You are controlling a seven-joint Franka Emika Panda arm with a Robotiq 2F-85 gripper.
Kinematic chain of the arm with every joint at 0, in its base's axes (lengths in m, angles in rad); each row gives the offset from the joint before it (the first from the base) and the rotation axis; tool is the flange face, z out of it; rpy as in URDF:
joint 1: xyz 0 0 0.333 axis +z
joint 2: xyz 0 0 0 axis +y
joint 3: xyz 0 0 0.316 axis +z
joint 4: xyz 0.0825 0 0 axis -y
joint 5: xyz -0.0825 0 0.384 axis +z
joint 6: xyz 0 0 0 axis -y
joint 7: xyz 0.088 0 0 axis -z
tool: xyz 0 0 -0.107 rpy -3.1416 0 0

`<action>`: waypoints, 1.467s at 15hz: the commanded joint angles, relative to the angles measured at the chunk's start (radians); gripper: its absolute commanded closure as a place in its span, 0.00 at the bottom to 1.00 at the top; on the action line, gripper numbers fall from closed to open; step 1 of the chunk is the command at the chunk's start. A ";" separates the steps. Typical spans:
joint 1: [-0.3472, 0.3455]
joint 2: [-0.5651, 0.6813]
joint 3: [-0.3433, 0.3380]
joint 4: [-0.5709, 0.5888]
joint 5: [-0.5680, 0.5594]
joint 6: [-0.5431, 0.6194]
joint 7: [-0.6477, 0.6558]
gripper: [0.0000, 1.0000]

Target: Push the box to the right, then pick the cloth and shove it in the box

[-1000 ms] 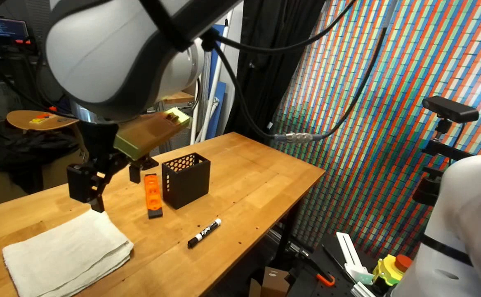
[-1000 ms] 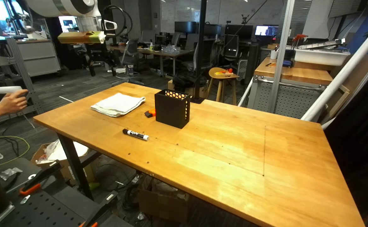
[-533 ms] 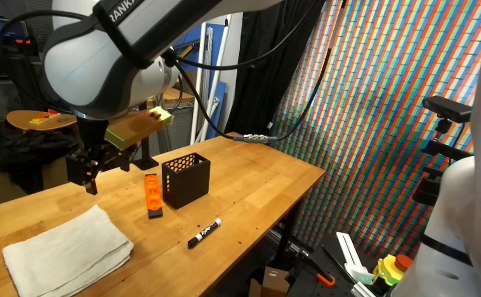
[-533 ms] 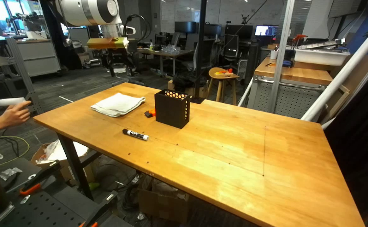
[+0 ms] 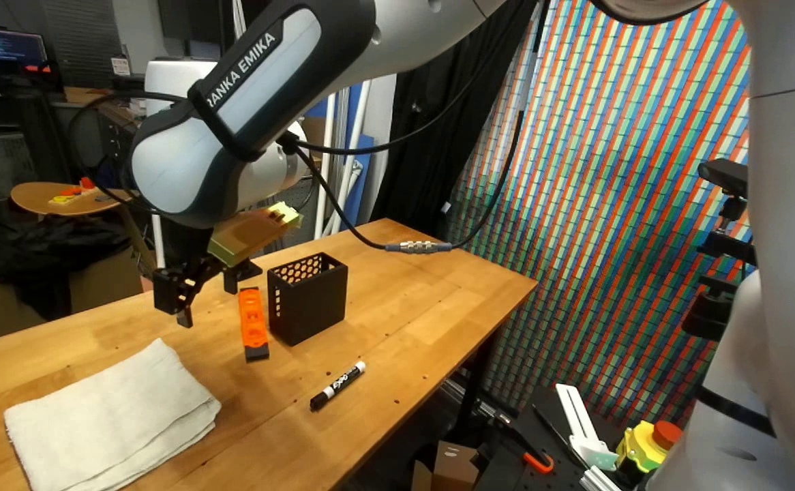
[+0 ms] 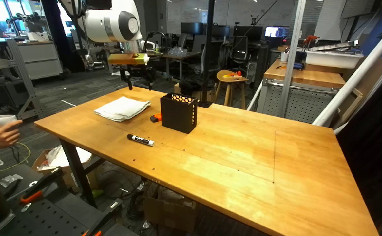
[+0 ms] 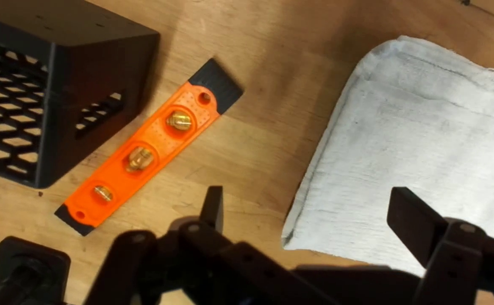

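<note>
The box (image 5: 307,303), black with honeycomb-mesh walls and an open top, stands upright on the wooden table in both exterior views. At the upper left of the wrist view, the box (image 7: 115,72) is partly cut off. The cloth (image 6: 123,108), whitish and folded flat, lies apart from the box. In the wrist view the cloth (image 7: 420,144) fills the right side. My gripper (image 5: 208,303) hangs above the table's back part, with nothing between its widely parted jaws. Seen from the wrist, one finger of the gripper (image 7: 307,190) overlaps the cloth while the opposite one is over bare wood.
An orange level (image 7: 145,154) lies between box and cloth, close beside the box. A black-and-white marker (image 5: 337,386) rests nearer the front edge. At the back edge a black pole (image 6: 209,59) rises. A person's hand (image 6: 2,135) with a white device shows at the far left.
In an exterior view my gripper has moved right and down, from beyond the table to over its back part. It stays open. Box, cloth, level and marker have not moved.
</note>
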 commanded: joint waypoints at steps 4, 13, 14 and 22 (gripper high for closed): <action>-0.077 0.006 -0.027 -0.047 0.048 0.058 -0.077 0.00; -0.146 -0.008 -0.053 -0.084 0.066 0.073 -0.121 0.00; -0.155 -0.012 -0.057 -0.090 0.068 0.072 -0.126 0.00; -0.223 -0.009 -0.105 -0.112 0.069 0.036 -0.163 0.00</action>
